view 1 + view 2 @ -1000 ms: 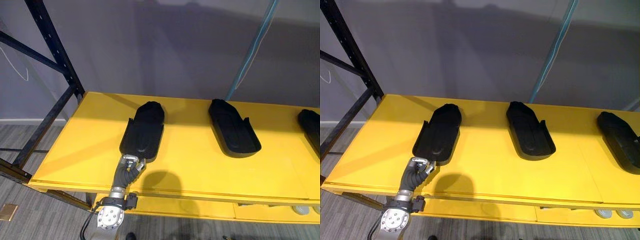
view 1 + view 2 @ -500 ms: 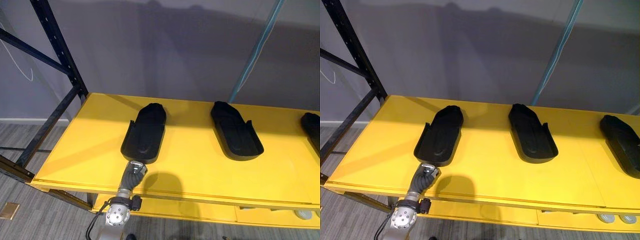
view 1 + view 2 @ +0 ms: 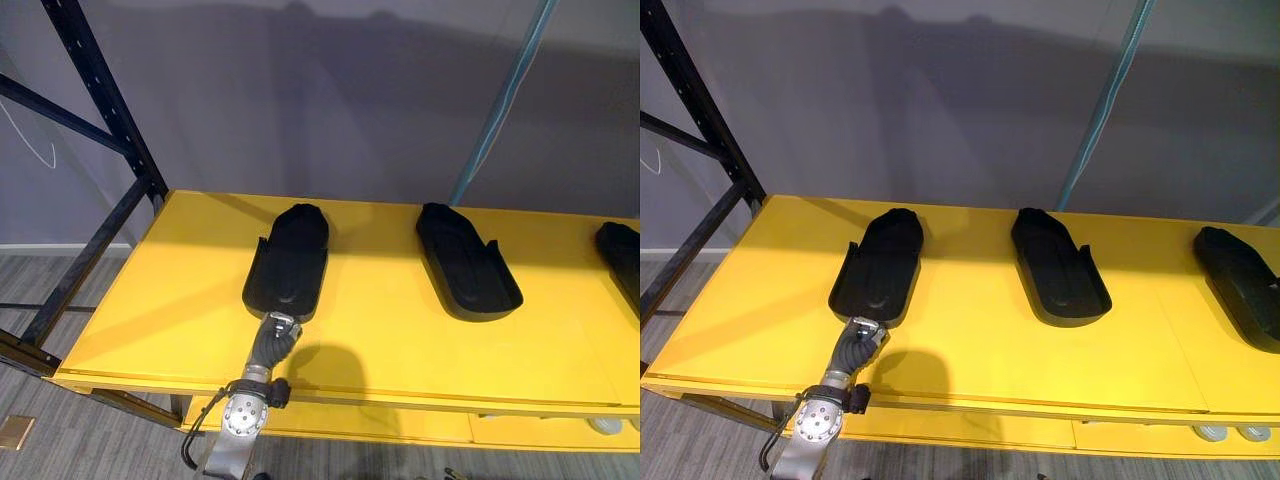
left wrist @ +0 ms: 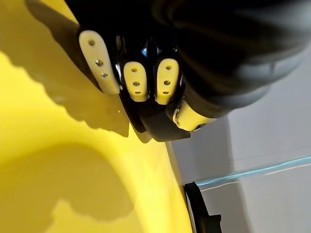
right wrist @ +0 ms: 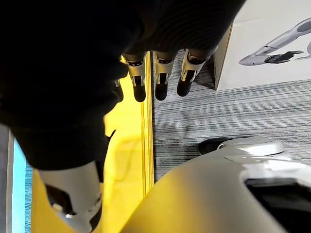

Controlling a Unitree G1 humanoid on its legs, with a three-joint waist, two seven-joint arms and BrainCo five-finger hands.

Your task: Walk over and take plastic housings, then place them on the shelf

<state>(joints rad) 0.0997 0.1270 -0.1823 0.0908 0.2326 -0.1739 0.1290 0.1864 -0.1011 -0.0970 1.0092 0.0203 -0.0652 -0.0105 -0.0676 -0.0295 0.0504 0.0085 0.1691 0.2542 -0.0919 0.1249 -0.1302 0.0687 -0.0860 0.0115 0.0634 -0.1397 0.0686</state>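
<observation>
Shelf: yellow deck (image 3: 180, 300), broad and flat, carrying three black plastic housings in a row.
Left housing: (image 3: 290, 262) lies hollow side up with its long axis running from near to far. Its wider open end faces the robot, and it sits toward the shelf's left half.
Middle housing: (image 3: 465, 260) also hollow side up, well apart from the left one and angled a little to the right at its near end.
Right housing: (image 3: 1240, 285) at the shelf's far right, partly cut by the picture edge.
Left hand: (image 3: 273, 340) reaches over the shelf's front edge and sits at the near end of the left housing, right against its rim.
Left hand state: in the wrist view the cream fingers (image 4: 99, 60) run side by side into the dark housing and their tips are lost against it. Cannot tell whether they clasp the rim or only touch it.
Right hand: (image 5: 160, 77) hangs low beside the shelf's front edge over the grey floor (image 5: 218, 116). Its fingers are straight and relaxed, holding nothing.
Surroundings: black rack upright (image 3: 100, 100) at the shelf's left end, a blue-green pole (image 3: 500, 100) behind the shelf, and a grey wall (image 3: 300, 100) at the back.
</observation>
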